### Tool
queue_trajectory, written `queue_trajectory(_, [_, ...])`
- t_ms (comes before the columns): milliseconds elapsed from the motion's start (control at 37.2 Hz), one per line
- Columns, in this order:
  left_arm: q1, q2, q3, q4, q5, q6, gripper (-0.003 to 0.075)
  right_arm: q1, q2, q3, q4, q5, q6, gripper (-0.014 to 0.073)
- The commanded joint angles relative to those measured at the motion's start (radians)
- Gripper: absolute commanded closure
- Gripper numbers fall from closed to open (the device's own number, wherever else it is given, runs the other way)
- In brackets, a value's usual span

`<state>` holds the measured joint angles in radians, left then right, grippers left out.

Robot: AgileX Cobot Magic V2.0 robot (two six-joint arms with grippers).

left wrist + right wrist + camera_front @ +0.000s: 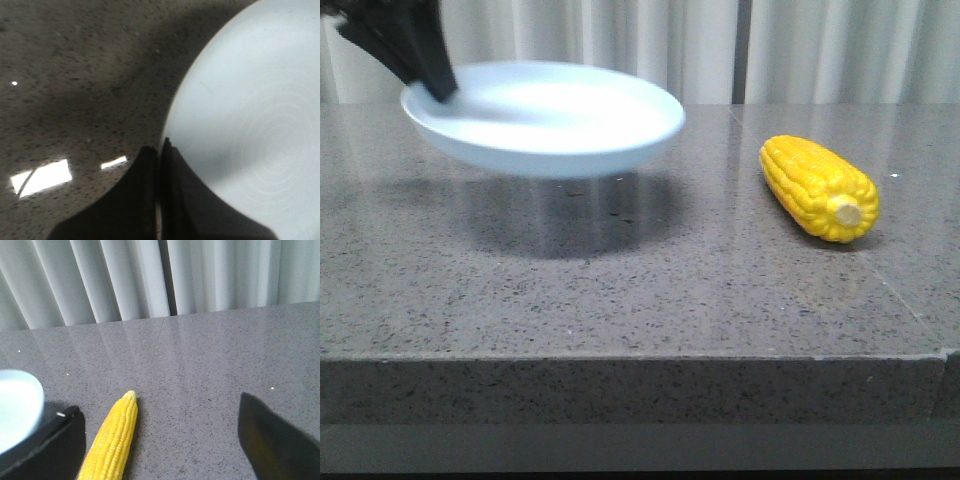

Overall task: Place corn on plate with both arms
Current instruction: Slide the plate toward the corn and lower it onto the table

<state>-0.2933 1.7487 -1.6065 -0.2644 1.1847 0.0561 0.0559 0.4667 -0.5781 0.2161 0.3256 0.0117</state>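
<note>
The pale blue-white plate (545, 118) hangs above the grey stone table, casting a shadow below it. My left gripper (430, 78) is shut on the plate's left rim; in the left wrist view the gripper (161, 150) pinches the plate (250, 115) edge between its jaws. The yellow corn (818, 187) lies on the table at the right, stub end toward the front. My right gripper (159, 440) is open above the table. In the right wrist view the corn (112, 440) lies between its fingers, close to one of them. The right gripper is out of the front view.
The grey speckled stone table (620, 290) has its front edge near the camera. Pale pleated curtains (720, 45) hang behind the table. A sliver of the plate (17, 405) shows in the right wrist view beside one finger.
</note>
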Motion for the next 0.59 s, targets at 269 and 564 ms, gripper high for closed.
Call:
queue_trajectory(269, [-0.053,0.055,-0.033,-0.012,-0.052,0.005,0.0728,-0.008,0.011,-0.035,0.004,-0.081,-0.005,-0.0049])
queue_trajectory(564, [-0.053,0.053,-0.046,0.010,-0.046,-0.002,0.0410,-0.008,0.011,-0.035,0.004,-0.081,-0.005,-0.0049])
